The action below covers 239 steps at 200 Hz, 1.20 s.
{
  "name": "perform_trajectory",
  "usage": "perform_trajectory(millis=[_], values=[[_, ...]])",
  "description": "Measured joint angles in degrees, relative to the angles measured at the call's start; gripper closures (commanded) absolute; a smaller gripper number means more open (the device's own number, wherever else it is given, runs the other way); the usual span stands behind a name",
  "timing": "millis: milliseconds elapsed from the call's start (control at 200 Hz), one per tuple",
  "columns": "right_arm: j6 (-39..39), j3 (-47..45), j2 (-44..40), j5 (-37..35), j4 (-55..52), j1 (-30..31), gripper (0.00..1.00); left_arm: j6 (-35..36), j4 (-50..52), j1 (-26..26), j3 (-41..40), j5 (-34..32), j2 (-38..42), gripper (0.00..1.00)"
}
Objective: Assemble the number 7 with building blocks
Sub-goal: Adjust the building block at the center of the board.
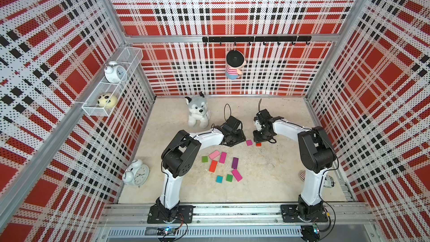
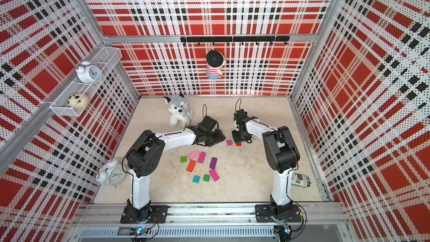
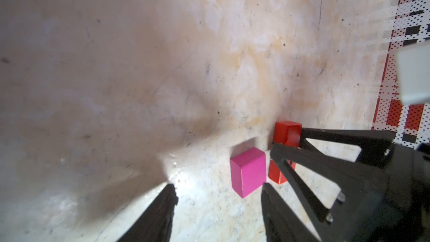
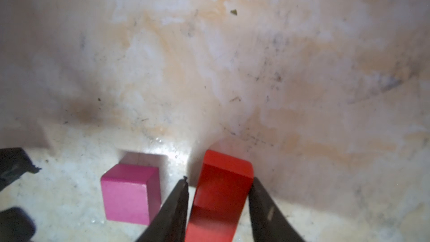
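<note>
- Find the right claw (image 4: 220, 179) clamped across the red block (image 4: 223, 206), one finger on each side face; the block is resting on the table (image 1: 279, 182)
- Find the left claw (image 3: 218, 185) with fingers apart and holding nothing, low over the table just beside the magenta block (image 3: 250, 173)
- Locate the red and magenta blocks side by side near the middle of the table, close but not touching, on the back-edge side of the loose blocks (image 1: 222, 157)
- Treat this pair as the probable start of the top bar of the number 7; stem not yet laid
- Locate the eight loose blocks lying flat toward the front edge, some nearly touching
- Expect light, rigid, smooth-painted pieces: no give and little risk of breakage, but likely to swivel between fingers and skid on the glossy surface when nudged
- Grip across the short width at mid-length, fingers square to the long sides; avoid corner grips
- Release low and open slowly, keeping the spreading fingers off the magenta neighbour
- Use the bare stretch toward the right edge and front edge for the stem; ample room there
- Keep clear of the toy dog (image 1: 197, 112) at the back edge, the alarm clock (image 1: 136, 173) by the left edge and the can (image 2: 300, 179) at the right edge
- Move one claw at a time, both being near each other
</note>
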<state>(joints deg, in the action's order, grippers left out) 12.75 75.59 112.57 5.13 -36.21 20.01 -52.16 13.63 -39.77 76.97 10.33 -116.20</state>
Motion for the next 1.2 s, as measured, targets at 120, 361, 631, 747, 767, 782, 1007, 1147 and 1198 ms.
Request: perform_trajectory(millis=[120, 361, 631, 747, 767, 782, 1007, 1147, 1198], values=[[4.0, 0.0, 0.0, 4.8, 0.0, -2.6, 0.83, 1.0, -0.2, 0.0, 0.3, 0.0, 0.0, 0.37], [16.0, -2.8, -0.7, 14.7, 2.9, -7.9, 1.00, 4.0, -0.4, 0.3, 0.5, 0.0, -0.1, 0.36], [41.8, -14.2, -7.8, 17.6, 12.1, -8.2, 1.00, 7.7, -2.0, 0.9, 1.6, -0.1, -0.5, 0.36], [54.2, -16.6, -10.6, 14.9, 11.8, -6.9, 1.00, 9.3, -3.0, 0.9, 2.1, -0.2, -0.8, 0.36], [56.3, -16.6, -10.8, 14.3, 11.6, -6.6, 1.00, 9.5, -3.2, 0.9, 2.2, -0.2, -0.8, 0.36], [57.5, -16.5, -10.8, 13.7, 11.4, -6.3, 1.00, 9.7, -3.4, 0.9, 2.2, -0.2, -0.9, 0.36], [71.1, -8.9, -8.7, 3.9, 4.6, -2.6, 1.00, 11.6, -4.3, 0.9, 2.2, 0.2, -1.5, 0.35], [75.4, -6.5, -7.0, -0.3, 2.5, -2.2, 1.00, 12.0, -4.8, 0.9, 2.1, 0.2, -1.5, 0.35], [76.1, -5.7, -6.2, -1.4, 1.2, -2.2, 1.00, 12.0, -5.0, 0.9, 2.1, 0.2, -1.5, 0.35]])
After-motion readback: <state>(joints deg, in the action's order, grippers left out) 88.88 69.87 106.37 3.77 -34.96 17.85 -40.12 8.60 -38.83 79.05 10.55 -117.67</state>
